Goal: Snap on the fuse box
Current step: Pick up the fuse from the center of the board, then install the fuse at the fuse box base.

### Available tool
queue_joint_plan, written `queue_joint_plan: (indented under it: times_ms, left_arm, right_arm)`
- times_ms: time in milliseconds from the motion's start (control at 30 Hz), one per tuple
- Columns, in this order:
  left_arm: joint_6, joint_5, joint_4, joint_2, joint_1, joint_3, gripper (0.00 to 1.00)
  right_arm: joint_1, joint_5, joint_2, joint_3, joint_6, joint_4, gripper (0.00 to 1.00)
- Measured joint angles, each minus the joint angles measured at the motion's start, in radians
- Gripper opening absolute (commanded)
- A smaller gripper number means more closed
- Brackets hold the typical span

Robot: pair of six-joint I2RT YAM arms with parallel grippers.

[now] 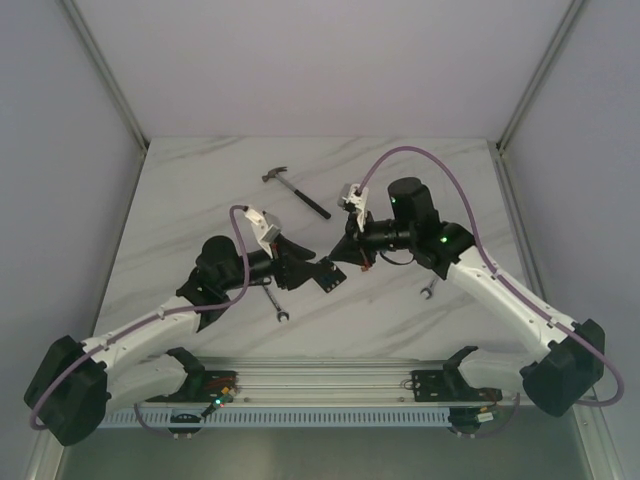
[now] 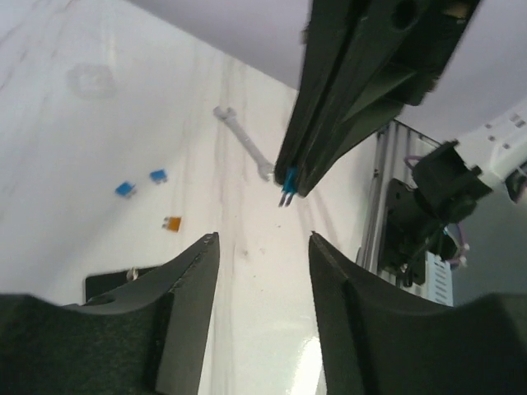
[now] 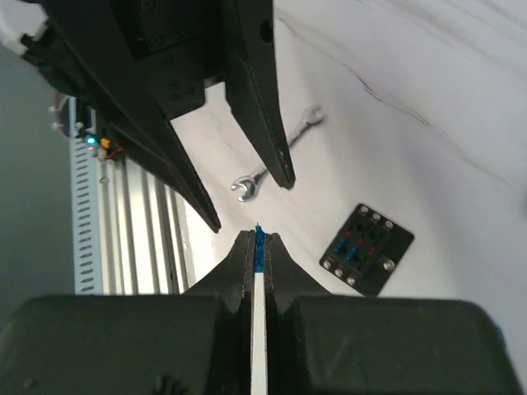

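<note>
1. The fuse box (image 3: 366, 248) lies flat on the table (image 3: 428, 99), below the two grippers. It is probably light, rigid, slick plastic, best gripped across its side walls.
2. The right gripper pinches a blue fuse (image 3: 258, 253).
3. The left gripper (image 2: 263, 240) stands parted and empty.

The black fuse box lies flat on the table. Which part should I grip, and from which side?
Come straight down from above and close on two opposite side walls of the fuse box. It lies flat and face up on the table, with no handle, so only the sides offer hold. Use the open left end effector; the right end effector pinches a blue fuse.
</note>
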Motion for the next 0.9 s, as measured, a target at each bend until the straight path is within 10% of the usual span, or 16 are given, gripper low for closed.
queue_joint_plan:
  times_ms: [367, 900]
  left_arm:
    - [-0.095, -0.332, -0.05, 0.053, 0.052, -0.106, 0.91]
    - [-0.39, -0.43, -0.057, 0.39, 0.061, -0.046, 0.83]
  right_arm:
    - [0.079, 0.452, 0.083, -0.066, 0.153, 0.028, 0.0]
    - [0.177, 0.823, 0.338, -0.077, 0.275, 0.094, 0.0]
